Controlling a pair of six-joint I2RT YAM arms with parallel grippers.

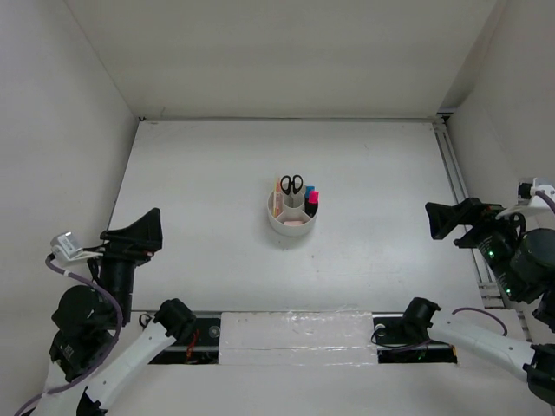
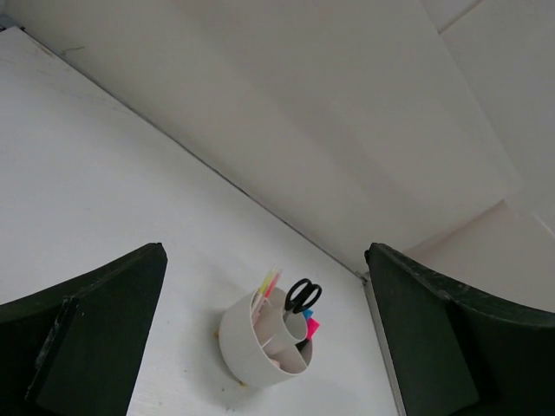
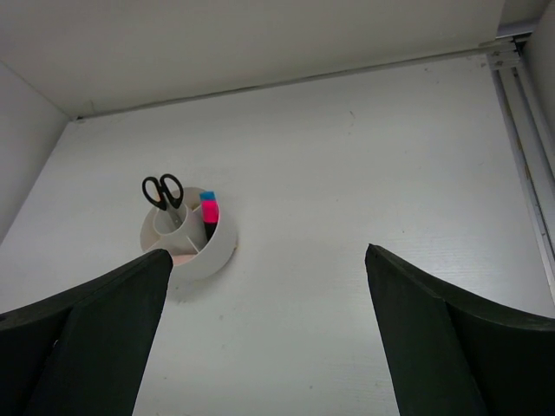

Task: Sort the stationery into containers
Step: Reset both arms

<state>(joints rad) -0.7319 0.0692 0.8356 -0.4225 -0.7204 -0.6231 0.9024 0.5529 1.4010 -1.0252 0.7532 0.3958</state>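
the round white organizer (image 1: 290, 229) stands upright near the middle of the bench (image 1: 199, 191), well apart from both arms. black-handled scissors (image 1: 291, 184) stand handles-up in its centre cup. the pink-capped marker (image 1: 313, 198) and blue-capped marker (image 1: 309, 188) stand together in a wedge on the right side, and thin yellow and pink pens (image 1: 277, 186) lean in a wedge on the left. a pale tan piece (image 1: 293, 219) lies in the near wedge; what it is cannot be told. the left gripper (image 1: 149, 232) hangs above the bench's left edge, pointing toward the organizer; in the left wrist view its fingers (image 2: 87, 338) stand wide apart with nothing between them, the organizer (image 2: 247, 347) and scissors (image 2: 303, 295) showing through the gap. the right gripper (image 1: 434, 221) hangs by the right edge, also spread and empty; its wrist view frames the organizer (image 3: 217, 251), scissors (image 3: 162, 191) and the two marker caps (image 3: 209, 206) left of the gap.
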